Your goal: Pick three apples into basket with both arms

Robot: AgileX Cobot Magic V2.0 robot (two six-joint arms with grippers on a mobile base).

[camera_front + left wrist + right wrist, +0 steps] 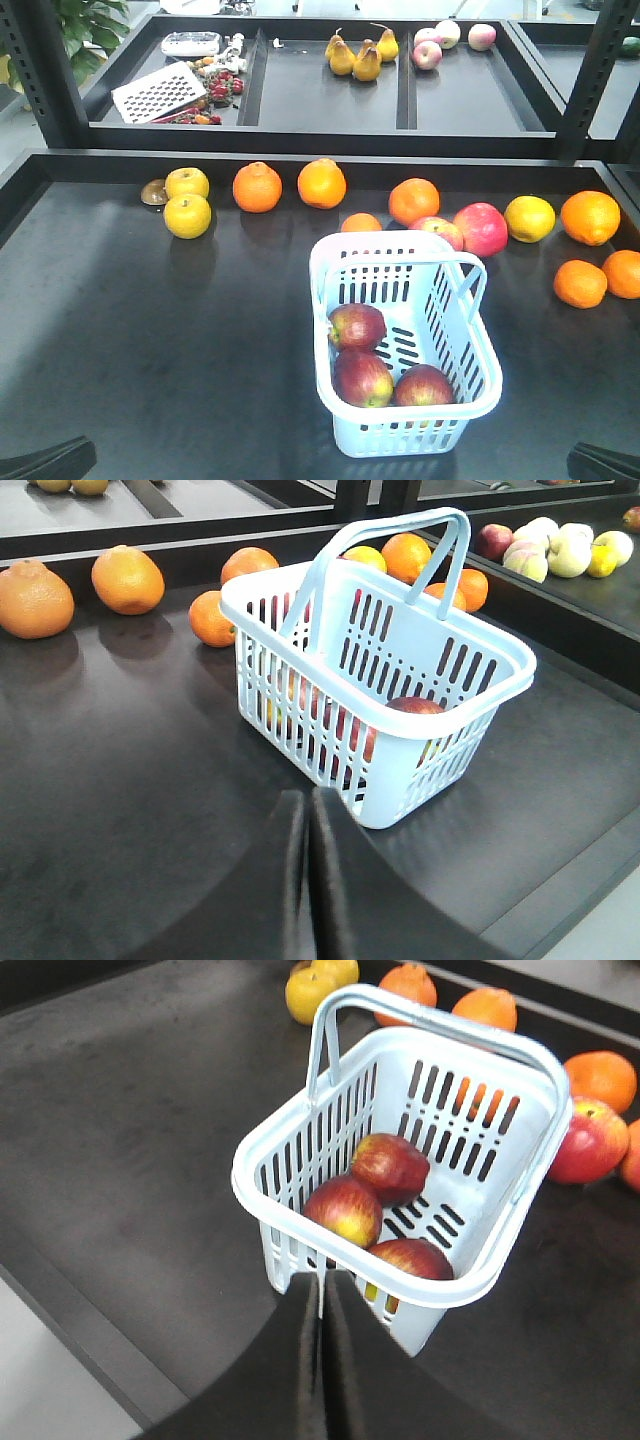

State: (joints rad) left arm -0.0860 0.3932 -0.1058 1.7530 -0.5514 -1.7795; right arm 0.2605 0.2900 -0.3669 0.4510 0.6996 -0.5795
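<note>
Now, left gripper (305, 820): you see its black fingers pressed flat together with nothing between them, low over the dark table (120, 780).
Right gripper (322, 1305): its fingers are likewise closed on nothing, hanging just short of the basket's near corner.
Basket from the left tool: the basket (470, 680) stands ahead and slightly right of your left fingertips, close but not touching, with its handles raised.
Basket from the right tool: the near rim (440, 1295) lies directly ahead, so you look into it at a slant.
Basket's long axis: in the front view it runs roughly away from you, toward the row of fruit behind.
Three apples: the three apples (357, 325) (362, 377) (423, 386) all rest on the basket floor, bunched toward its near end.
Nearer arm: by my judgement, your right is closer to the basket.
Task state: it looks finished to me, so your next move is likely only pulling both arms clear.
Bystanders: oranges (257, 187) and a pinkish apple (481, 229) sit behind, outside the basket.
</note>
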